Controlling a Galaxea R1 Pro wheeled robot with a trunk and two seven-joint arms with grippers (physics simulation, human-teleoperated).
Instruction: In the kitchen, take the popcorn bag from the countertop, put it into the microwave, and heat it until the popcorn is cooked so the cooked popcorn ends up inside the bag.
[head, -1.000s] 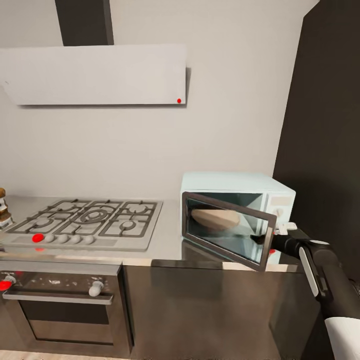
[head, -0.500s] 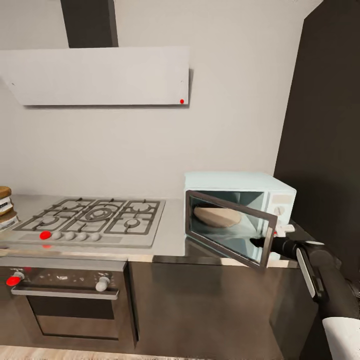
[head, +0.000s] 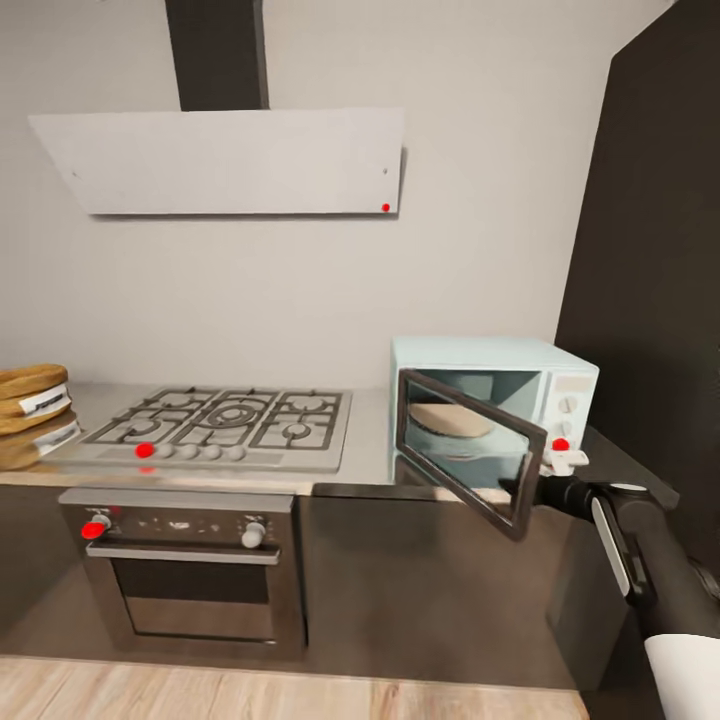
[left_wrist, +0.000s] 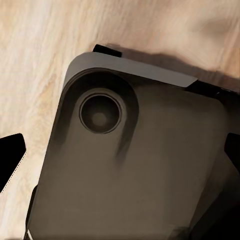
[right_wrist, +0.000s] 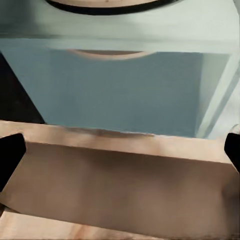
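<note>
While its door (head: 468, 452) swings outward leftward, microwave (head: 497, 400) facing forward, right pincer (head: 532, 486) spread.

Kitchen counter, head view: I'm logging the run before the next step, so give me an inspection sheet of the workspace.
Surface: steel-grey countertop, bare between hob and microwave.
Job's things: microwave door hangs part open, round turntable inside; popcorn bag at far left.
Clutter: nothing seen.
Grippers: right pincer at the door's free edge, fingers apart; left pincer over the robot's own base.
Cables: nothing seen.
Surroundings: gas hob, oven, hood, wood floor.
</note>
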